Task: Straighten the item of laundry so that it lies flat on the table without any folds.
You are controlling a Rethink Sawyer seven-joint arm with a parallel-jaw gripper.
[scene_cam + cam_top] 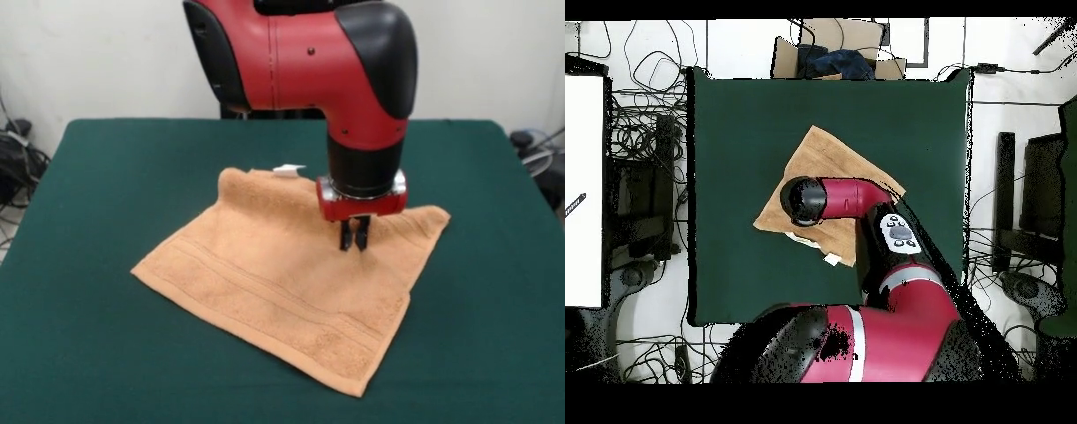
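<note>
The orange-tan towel [282,278] lies spread as a diamond in the middle of the dark green table [88,177]. Its far edge looks rolled over near the white tag [289,169]. The near border bands lie flat. My gripper [354,238] hangs straight down over the towel's far right part, its fingers close together and their tips at the cloth. I cannot tell whether cloth is pinched between them. In the overhead view the arm covers the gripper and part of the towel [830,160]; the tag [832,260] shows at the towel's lower edge.
Green table [735,130] extends well beyond the towel on all sides. Cables [640,140] and a cardboard box [830,45] lie off the table's edges. The arm's red body [895,300] overhangs the table's base side.
</note>
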